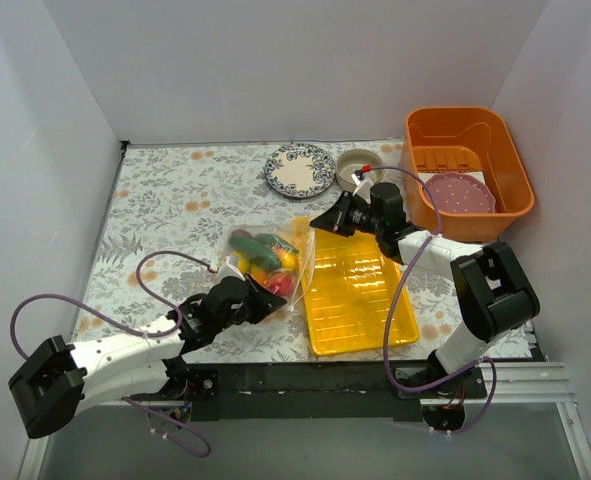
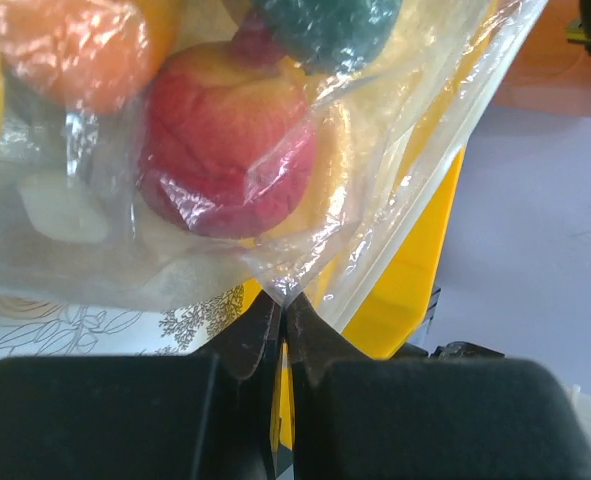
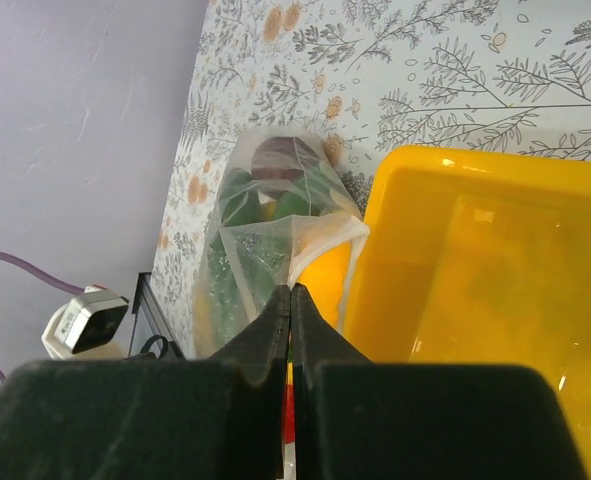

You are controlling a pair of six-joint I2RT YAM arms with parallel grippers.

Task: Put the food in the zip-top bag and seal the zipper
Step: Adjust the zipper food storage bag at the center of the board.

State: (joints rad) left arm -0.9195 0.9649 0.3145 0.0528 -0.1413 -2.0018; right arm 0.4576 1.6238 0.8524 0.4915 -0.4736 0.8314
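The zip-top bag [image 1: 265, 262] lies on the floral cloth just left of the yellow tray, stretched between both grippers. The food is inside it: a green cucumber [image 1: 254, 248], a red piece [image 1: 278, 284] and yellow pieces. My left gripper [image 1: 276, 300] is shut on the bag's near corner; in the left wrist view [image 2: 283, 298] it pinches clear plastic [image 2: 375, 150] below a red fruit [image 2: 230, 150] and an orange piece [image 2: 75, 50]. My right gripper [image 1: 316, 221] is shut on the bag's far edge; in the right wrist view [image 3: 291, 290] it pinches beside the pale zipper [image 3: 330, 245].
The yellow ribbed tray [image 1: 360, 295] lies right of the bag, its rim close to both grippers [image 3: 475, 270]. A blue patterned plate [image 1: 299, 170] and a small bowl [image 1: 358, 167] stand at the back. An orange bin [image 1: 465, 150] with a pink plate [image 1: 460, 192] stands back right.
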